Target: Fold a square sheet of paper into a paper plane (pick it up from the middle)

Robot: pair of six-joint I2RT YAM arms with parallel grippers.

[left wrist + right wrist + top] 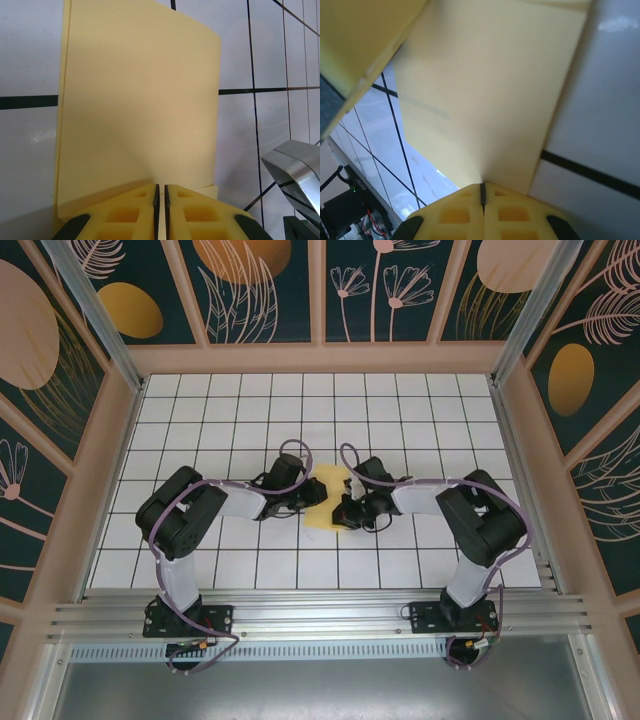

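The square sheet of paper (327, 502) is pale yellow and sits mid-table between my two grippers. In the left wrist view the sheet (140, 100) rises from the tiles in front of the fingers, with a second layer showing along its left edge. My left gripper (161, 186) (311, 496) is part open at its near edge, a thin strip of yellow between the pads. From the right wrist camera the sheet (490, 85) fans out from the fingertips. My right gripper (482, 185) (346, 508) is shut on the opposite edge.
White grid tiles (400, 410) stretch around the paper, with wooden walls (320, 358) on three sides. A metal part of the right arm (295, 165) sits close on the right of the left wrist view. The left gripper's yellow finger (360, 40) crosses the right wrist view's top left.
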